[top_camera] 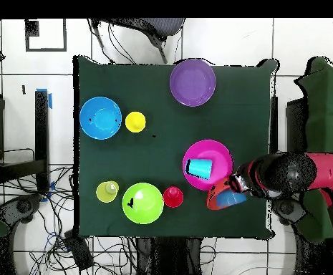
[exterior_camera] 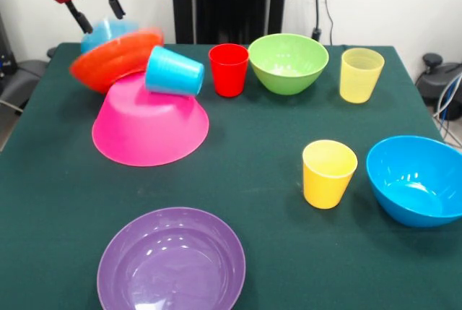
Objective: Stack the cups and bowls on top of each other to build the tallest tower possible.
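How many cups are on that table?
4. A blue cup lies tipped on the upside-down pink bowl; a red cup stands beside the green bowl; a pale yellow cup on its other side; a yellow cup by the blue bowl.

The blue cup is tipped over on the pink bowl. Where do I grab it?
Probably across the blue cup side walls, from above: it lies on its side on the upturned pink bowl, mouth away from the red cup, so the rim offers no top-down grip.

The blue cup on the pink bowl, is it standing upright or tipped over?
Tipped over. The blue cup lies on its side on the upturned pink bowl, its open mouth facing away from the red cup.
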Robot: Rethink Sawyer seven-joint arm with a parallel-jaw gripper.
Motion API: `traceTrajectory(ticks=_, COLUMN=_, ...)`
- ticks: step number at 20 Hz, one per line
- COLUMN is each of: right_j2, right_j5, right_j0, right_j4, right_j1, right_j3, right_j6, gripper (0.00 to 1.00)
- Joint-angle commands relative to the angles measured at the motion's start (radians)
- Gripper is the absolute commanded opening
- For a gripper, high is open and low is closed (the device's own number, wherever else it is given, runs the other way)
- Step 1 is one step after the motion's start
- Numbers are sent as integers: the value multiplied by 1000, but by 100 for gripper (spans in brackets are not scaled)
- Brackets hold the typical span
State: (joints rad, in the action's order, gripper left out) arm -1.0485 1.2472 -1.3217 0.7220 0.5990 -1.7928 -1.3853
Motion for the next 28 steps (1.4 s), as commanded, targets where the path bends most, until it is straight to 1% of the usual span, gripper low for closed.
traceTrajectory(ticks=1, right_j2=46, right_j5=-43, right_j0=56, right_j4=56, right_j1=-15, right_j3=0, right_j6=191, gripper=100)
traceTrajectory(ticks=6, right_j2=40, right_j5=-36, right_j0=45, right_j4=52, right_j1=-13, right_j3=-3, right_j6=209, gripper=100)
traceTrajectory(ticks=9, right_j2=37, right_j5=-33, right_j0=34, right_j4=60, right_j1=-13, right_j3=-8, right_j6=239, gripper=100)
traceTrajectory(ticks=12, right_j2=21, right_j5=-25, right_j0=28, right_j4=49, right_j1=0, right_j3=-18, right_j6=253, gripper=100)
traceTrajectory(ticks=14, right_j2=2, right_j5=-47, right_j0=12, right_j4=35, right_j1=0, right_j3=-33, right_j6=251, gripper=100)
traceTrajectory(ticks=17, right_j2=24, right_j5=-45, right_j0=36, right_j4=57, right_j1=-17, right_j3=-1, right_j6=237, gripper=100)
traceTrajectory(ticks=19, right_j2=29, right_j5=-39, right_j0=37, right_j4=59, right_j1=-23, right_j3=13, right_j6=245, gripper=100)
traceTrajectory(ticks=22, right_j2=27, right_j5=-50, right_j0=30, right_j4=60, right_j1=-25, right_j3=9, right_j6=244, gripper=100)
traceTrajectory(ticks=24, right_j2=24, right_j5=-52, right_j0=27, right_j4=56, right_j1=-24, right_j3=7, right_j6=242, gripper=100)
traceTrajectory(ticks=27, right_j2=20, right_j5=-19, right_j0=35, right_j4=29, right_j1=-15, right_j3=25, right_j6=237, gripper=100)
traceTrajectory(ticks=28, right_j2=21, right_j5=-18, right_j0=36, right_j4=30, right_j1=-17, right_j3=27, right_j6=237, gripper=100)
